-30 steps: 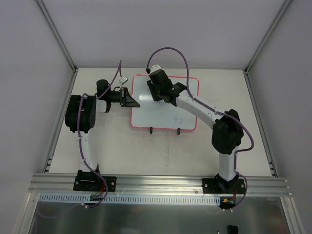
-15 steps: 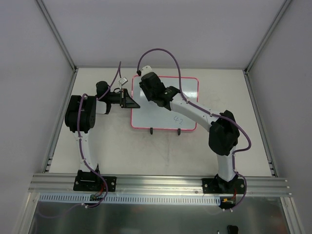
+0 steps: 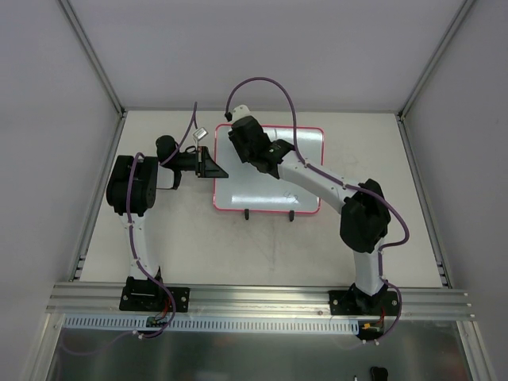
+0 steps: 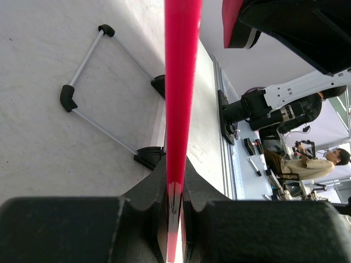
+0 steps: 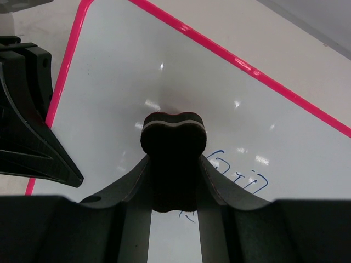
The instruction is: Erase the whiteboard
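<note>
The whiteboard [image 3: 248,189], white with a pink frame, lies at the back middle of the table, its two black feet [image 3: 268,213] towards me. My left gripper [image 3: 215,168] is shut on its left edge; the left wrist view shows the pink frame [image 4: 181,82] clamped between the jaws of the left gripper [image 4: 174,183]. My right gripper [image 3: 244,149] is over the board's upper left part, shut on the bone-shaped black eraser [image 5: 174,137], which is pressed to the board [image 5: 120,76]. Blue handwriting [image 5: 241,178] shows just right of the right gripper [image 5: 174,160].
Grey walls close the table at the back and sides. An aluminium rail [image 3: 262,298] runs along the near edge, with the arm bases on it. The board's wire stand [image 4: 82,71] sticks out from under the raised board. A person [image 4: 307,164] sits beyond the table.
My right gripper has moved the eraser only a little left, over the board's upper left part. The left arm and the board have not moved.
</note>
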